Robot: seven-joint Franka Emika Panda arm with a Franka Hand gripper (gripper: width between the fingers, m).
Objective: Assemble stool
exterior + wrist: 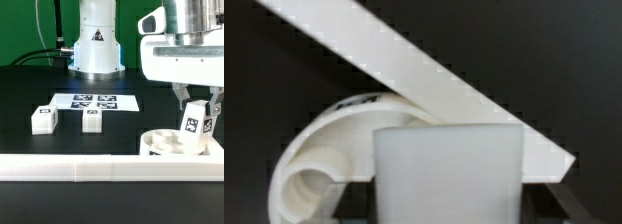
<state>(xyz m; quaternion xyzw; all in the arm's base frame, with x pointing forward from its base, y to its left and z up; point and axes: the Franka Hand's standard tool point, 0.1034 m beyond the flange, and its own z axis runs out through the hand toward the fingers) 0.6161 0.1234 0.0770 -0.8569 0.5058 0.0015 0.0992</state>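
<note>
No words or numbers can be read. The base (97, 50) of the arm bears a black triangle sign (98, 37) — its inner symbol is too small to tell. The marker board (113, 108) carries four black-and-white square tags (82, 98), patterns only. A first leg (43, 119), lying toward the exterior view's left, shows one such tag on its top face, and a second leg (93, 119) near it shows another. A third leg (199, 128), between the fingers of the gripper (199, 108), shows a tag on each of two faces. In the wrist view a dark mark (358, 101) on the seat (322, 145) is blurred — unreadable
</note>
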